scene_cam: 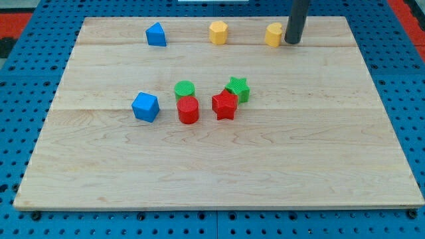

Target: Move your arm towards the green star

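Note:
The green star (238,88) lies near the middle of the wooden board (219,172), touching a red star (224,105) at its lower left. My tip (292,42) is at the view's top right, far above and to the right of the green star. It stands right next to a yellow block (273,34), on that block's right side.
A green cylinder (184,89) and a red cylinder (188,110) sit left of the stars. A blue cube (145,107) lies further left. A blue block (156,34) and a yellow hexagon (218,32) sit along the board's top edge.

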Action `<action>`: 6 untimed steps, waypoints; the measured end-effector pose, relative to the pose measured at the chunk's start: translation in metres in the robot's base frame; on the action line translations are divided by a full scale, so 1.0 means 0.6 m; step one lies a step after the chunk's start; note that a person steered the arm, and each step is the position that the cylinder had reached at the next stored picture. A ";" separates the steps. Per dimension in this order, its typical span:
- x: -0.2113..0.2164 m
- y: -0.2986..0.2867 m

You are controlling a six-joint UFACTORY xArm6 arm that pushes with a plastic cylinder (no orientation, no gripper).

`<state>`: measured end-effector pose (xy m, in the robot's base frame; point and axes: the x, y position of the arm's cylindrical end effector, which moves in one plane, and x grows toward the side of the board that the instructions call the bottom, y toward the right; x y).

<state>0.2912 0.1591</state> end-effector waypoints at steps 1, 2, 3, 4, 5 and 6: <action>0.134 -0.006; 0.176 -0.010; 0.176 -0.014; 0.180 -0.040; 0.180 -0.042; 0.181 -0.063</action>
